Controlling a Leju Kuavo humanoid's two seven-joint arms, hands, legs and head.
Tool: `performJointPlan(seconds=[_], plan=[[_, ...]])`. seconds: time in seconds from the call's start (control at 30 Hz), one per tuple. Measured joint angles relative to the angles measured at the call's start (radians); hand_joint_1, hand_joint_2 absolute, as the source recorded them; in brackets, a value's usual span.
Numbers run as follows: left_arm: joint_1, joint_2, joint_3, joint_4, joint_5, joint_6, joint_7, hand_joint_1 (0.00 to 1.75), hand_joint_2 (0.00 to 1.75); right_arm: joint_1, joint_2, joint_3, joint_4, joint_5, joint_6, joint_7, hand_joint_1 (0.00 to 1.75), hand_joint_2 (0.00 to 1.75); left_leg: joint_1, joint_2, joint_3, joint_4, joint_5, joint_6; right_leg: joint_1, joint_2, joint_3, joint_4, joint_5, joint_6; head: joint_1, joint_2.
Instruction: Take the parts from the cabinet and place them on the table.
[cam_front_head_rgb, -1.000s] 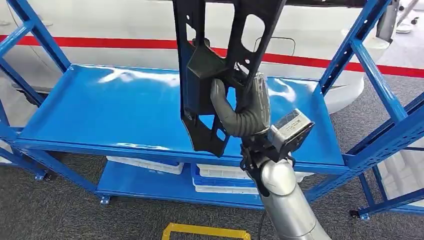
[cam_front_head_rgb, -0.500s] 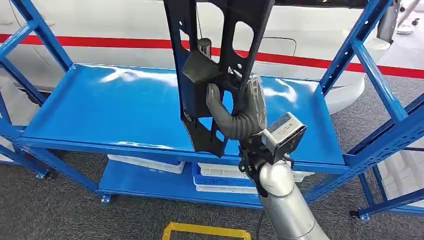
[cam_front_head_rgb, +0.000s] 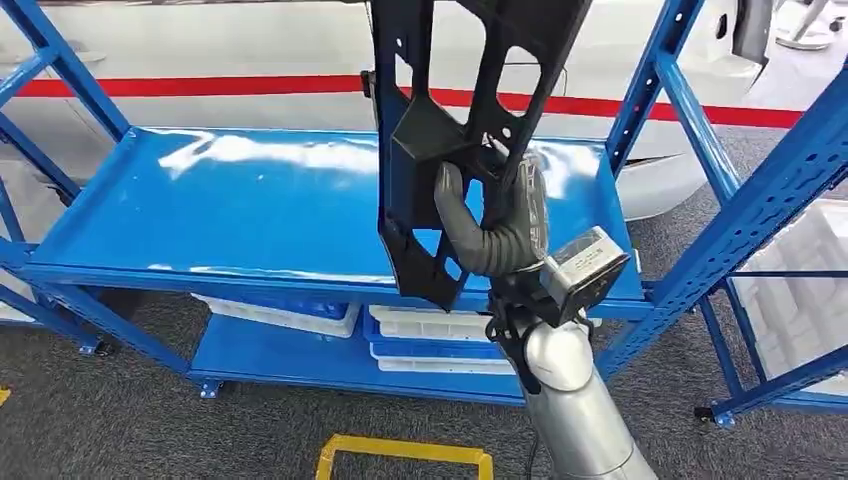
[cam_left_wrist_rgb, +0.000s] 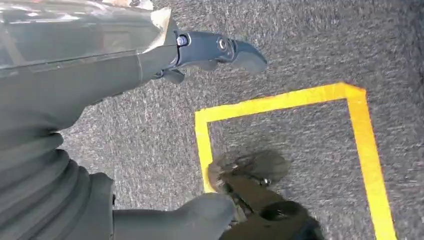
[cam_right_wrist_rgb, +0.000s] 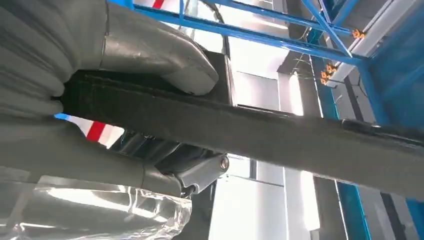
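Observation:
A long black plastic part (cam_front_head_rgb: 425, 130) with cut-out holes stands upright in front of the blue cabinet shelf (cam_front_head_rgb: 250, 210). My right hand (cam_front_head_rgb: 495, 235) grips it low down, thumb through one opening, and its top runs out of the head view. In the right wrist view the part's black bar (cam_right_wrist_rgb: 250, 135) passes between the thumb and the fingers of my right hand (cam_right_wrist_rgb: 45, 60). My left hand (cam_left_wrist_rgb: 60, 100) hangs over the grey carpet with its fingers apart and nothing in them.
White trays (cam_front_head_rgb: 430, 335) lie on the cabinet's lower shelf. A second blue rack (cam_front_head_rgb: 770, 200) stands at the right. Behind is a white body with a red stripe (cam_front_head_rgb: 200, 85). Yellow tape (cam_front_head_rgb: 400, 455) marks a box on the floor, also under my left hand (cam_left_wrist_rgb: 280, 100).
The whole picture has shifted, so the camera has moved: the cabinet sits further left and higher. My right hand keeps its grip on the black part and has barely moved.

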Motion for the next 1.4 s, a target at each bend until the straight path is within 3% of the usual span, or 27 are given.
performJointPlan(seconds=[0.07, 0.1, 0.17, 0.2, 0.23, 0.33, 0.37, 0.43, 0.47, 0.53, 0.6, 0.67, 0.7, 0.73, 0.77, 0.83, 0.87, 0.93, 1.0, 1.03, 1.1, 1.17, 1.2, 1.23, 1.33, 1.37, 1.4], plan=[[0.002, 0.0, 0.0, 0.0, 0.001, -0.001, 0.0, 0.0, 1.75, 0.006, 0.0, 0.0, 0.0, 0.0, 0.0, 0.0, 1.75, 1.75, -0.002, 0.0, 0.014, 0.027, -0.011, 0.009, 0.01, -0.001, -0.017, 0.0, 0.014, -0.003, 0.0, 0.0], [0.003, 0.0, 0.0, 0.0, 0.001, -0.001, 0.0, 0.0, 1.75, 0.007, 0.0, 0.0, 0.001, 0.0, 0.0, 0.0, 1.75, 1.75, -0.006, 0.0, 0.06, -0.033, 0.011, 0.018, 0.015, -0.001, -0.026, 0.0, 0.021, -0.003, 0.0, 0.0], [0.001, 0.0, 0.0, 0.0, 0.001, -0.001, -0.004, 0.0, 1.75, 0.006, 0.0, -0.001, 0.0, 0.0, 0.0, -0.001, 1.75, 1.75, -0.02, 0.0, 0.2, -0.229, 0.061, 0.049, 0.021, 0.0, -0.037, 0.0, 0.035, -0.002, 0.0, 0.0], [-0.003, 0.005, 0.0, 0.0, 0.001, -0.001, -0.006, 0.0, 1.75, 0.007, 0.0, -0.002, 0.0, 0.0, -0.001, -0.003, 1.75, 1.75, -0.024, 0.003, 0.217, -0.266, 0.043, 0.057, 0.018, -0.002, -0.036, -0.002, 0.041, 0.0, 0.001, 0.0], [-0.001, 0.004, 0.0, 0.0, 0.001, 0.0, -0.009, 0.0, 1.75, 0.007, -0.002, -0.002, 0.001, 0.0, -0.001, -0.003, 1.75, 1.75, -0.031, 0.004, 0.213, -0.269, 0.06, 0.065, 0.025, -0.003, -0.037, -0.005, 0.046, 0.009, 0.008, 0.0], [0.001, 0.006, 0.0, 0.0, 0.003, 0.001, -0.019, 0.0, 1.75, 0.007, -0.003, -0.002, 0.002, -0.001, -0.001, -0.004, 1.75, 1.75, -0.043, 0.003, 0.209, -0.282, 0.084, 0.084, 0.015, -0.008, -0.036, -0.019, 0.068, 0.031, 0.001, 0.0], [0.002, 0.005, 0.0, 0.0, 0.006, 0.001, -0.022, 0.0, 1.75, 0.007, -0.006, -0.002, 0.005, -0.003, -0.001, -0.004, 1.75, 1.75, -0.028, 0.007, 0.212, -0.306, 0.112, 0.085, 0.02, -0.008, -0.043, -0.012, 0.065, 0.031, 0.003, 0.0], [0.001, 0.004, 0.001, 0.0, 0.008, 0.0, -0.027, 0.0, 1.75, 0.0, -0.013, -0.003, 0.01, -0.009, 0.001, -0.003, 1.75, 1.75, -0.032, 0.01, 0.193, -0.318, 0.14, 0.089, 0.019, -0.005, -0.075, 0.055, -0.02, 0.02, 0.006, 0.0], [0.002, 0.004, 0.001, 0.0, 0.01, -0.001, -0.027, 0.0, 1.75, -0.003, -0.016, -0.003, 0.014, -0.01, 0.002, -0.003, 1.75, 1.75, -0.032, 0.011, 0.177, -0.318, 0.15, 0.088, 0.016, -0.006, -0.097, 0.138, -0.077, 0.015, 0.006, 0.0], [0.005, 0.004, 0.003, 0.0, 0.011, -0.001, -0.029, 0.0, 1.75, -0.004, -0.021, -0.004, 0.024, -0.015, 0.002, -0.003, 1.75, 1.75, -0.032, 0.012, 0.147, -0.315, 0.172, 0.085, 0.008, -0.006, -0.119, 0.264, -0.129, 0.027, 0.006, 0.0], [0.007, 0.003, 0.005, 0.0, 0.013, -0.002, -0.03, 0.0, 1.75, -0.005, -0.025, -0.004, 0.03, -0.016, 0.003, -0.002, 1.75, 1.75, -0.03, 0.012, 0.119, -0.314, 0.193, 0.078, 0.0, -0.006, -0.076, 0.251, -0.098, 0.056, 0.006, 0.0], [0.009, 0.002, 0.007, 0.0, 0.013, -0.002, -0.03, 0.0, 1.75, -0.008, -0.025, -0.004, 0.035, -0.016, 0.003, -0.002, 1.75, 1.75, -0.025, 0.012, 0.091, -0.304, 0.21, 0.065, -0.01, -0.007, 0.044, 0.093, -0.053, 0.081, 0.006, 0.0], [0.01, 0.003, 0.007, 0.0, 0.013, -0.002, -0.03, 0.0, 1.75, -0.011, -0.025, -0.004, 0.036, -0.016, 0.003, -0.002, 1.75, 1.75, -0.027, 0.012, 0.079, -0.294, 0.214, 0.058, -0.014, -0.007, 0.093, 0.01, -0.079, 0.077, 0.007, 0.0], [0.009, 0.003, 0.009, 0.0, 0.013, -0.002, -0.031, 0.0, 1.75, -0.013, -0.024, -0.003, 0.037, -0.016, 0.003, -0.002, 1.75, 1.75, -0.029, 0.011, 0.067, -0.285, 0.22, 0.05, 0.003, -0.001, 0.124, -0.03, -0.094, 0.065, 0.007, 0.0], [0.011, 0.003, 0.01, 0.0, 0.013, -0.002, -0.032, 0.0, 1.75, -0.014, -0.025, -0.003, 0.038, -0.016, 0.003, -0.003, 1.75, 1.75, -0.03, 0.011, 0.067, -0.285, 0.227, 0.043, 0.002, -0.003, 0.099, -0.024, -0.092, 0.061, 0.004, 0.0], [0.014, 0.003, 0.016, 0.0, 0.015, -0.002, -0.033, 0.0, 1.75, -0.015, -0.025, -0.003, 0.042, -0.019, 0.003, -0.003, 1.75, 1.75, -0.027, 0.011, 0.067, -0.289, 0.24, 0.035, 0.004, -0.002, 0.094, -0.018, -0.085, 0.045, 0.002, 0.0], [0.016, 0.003, 0.018, 0.0, 0.016, -0.002, -0.033, 0.0, 1.75, -0.017, -0.025, -0.003, 0.045, -0.02, 0.003, -0.003, 1.75, 1.75, -0.02, 0.01, 0.063, -0.287, 0.239, 0.03, -0.012, -0.004, 0.09, -0.022, -0.075, 0.029, 0.001, 0.0], [0.018, 0.002, 0.019, 0.0, 0.018, -0.002, -0.035, 0.0, 1.75, -0.023, -0.021, -0.003, 0.048, -0.024, 0.003, -0.002, 1.75, 1.75, -0.016, 0.008, 0.035, -0.211, 0.125, 0.021, -0.008, -0.009, 0.08, -0.022, -0.054, 0.002, -0.002, 0.0], [0.017, 0.002, 0.024, 0.0, 0.021, 0.0, -0.039, 0.0, 1.75, -0.024, -0.017, -0.002, 0.052, -0.024, 0.003, -0.002, 1.75, 1.75, -0.016, 0.004, -0.004, -0.059, 0.021, 0.011, -0.004, -0.009, 0.057, -0.02, -0.034, -0.002, -0.002, 0.0], [0.019, 0.002, 0.025, 0.0, 0.026, 0.001, -0.04, 0.0, 1.75, -0.024, -0.016, -0.002, 0.055, -0.026, 0.003, -0.002, 1.75, 1.75, -0.016, 0.004, -0.016, 0.007, 0.001, 0.009, -0.002, -0.01, 0.044, -0.019, -0.024, -0.001, -0.002, 0.0], [0.022, 0.002, 0.026, 0.0, 0.03, 0.003, -0.043, 0.0, 1.75, -0.024, -0.014, -0.002, 0.06, -0.034, 0.0, -0.003, 1.75, 1.75, -0.015, 0.004, 0.016, 0.016, 0.031, 0.01, -0.002, -0.009, 0.023, -0.018, -0.007, 0.004, -0.002, 0.0], [0.023, 0.002, 0.027, 0.0, 0.032, 0.008, -0.046, 0.0, 1.75, -0.024, -0.013, -0.002, 0.061, -0.035, -0.002, -0.007, 1.75, 1.75, -0.013, 0.004, 0.133, -0.131, 0.086, 0.015, -0.002, -0.009, 0.006, -0.018, 0.007, 0.012, -0.002, 0.0], [0.022, 0.002, 0.029, 0.0, 0.034, 0.01, -0.048, 0.0, 1.75, -0.026, -0.012, -0.002, 0.061, -0.034, -0.005, -0.012, 1.75, 1.75, -0.013, 0.002, 0.205, -0.226, 0.087, 0.02, -0.002, -0.009, 0.005, -0.017, 0.014, 0.017, -0.003, 0.0], [0.021, 0.002, 0.031, 0.0, 0.034, 0.01, -0.051, 0.0, 1.75, -0.029, -0.01, -0.002, 0.061, -0.029, -0.01, -0.018, 1.75, 1.75, -0.019, -0.002, 0.241, -0.286, 0.063, 0.023, 0.005, -0.01, -0.001, -0.017, 0.019, 0.025, -0.002, 0.0], [0.024, 0.002, 0.032, 0.0, 0.034, 0.011, -0.051, 0.0, 1.75, -0.038, -0.005, -0.002, 0.062, -0.022, -0.015, -0.023, 1.75, 1.75, -0.032, -0.003, 0.225, -0.283, 0.076, 0.043, -0.002, -0.013, -0.003, -0.025, 0.041, 0.049, -0.002, 0.0], [0.025, 0.002, 0.033, 0.001, 0.035, 0.012, -0.051, 0.0, 1.75, -0.038, -0.005, -0.002, 0.062, -0.018, -0.016, -0.023, 1.75, 1.75, -0.031, 0.0, 0.222, -0.294, 0.091, 0.059, 0.0, -0.013, -0.009, -0.028, 0.047, 0.058, -0.003, 0.0], [0.024, 0.002, 0.032, 0.001, 0.036, 0.012, -0.051, 0.0, 1.75, -0.039, -0.006, -0.001, 0.063, -0.016, -0.018, -0.026, 1.75, 1.75, -0.026, 0.007, 0.213, -0.301, 0.108, 0.07, 0.001, -0.012, -0.018, -0.011, 0.026, 0.055, -0.001, 0.0]])
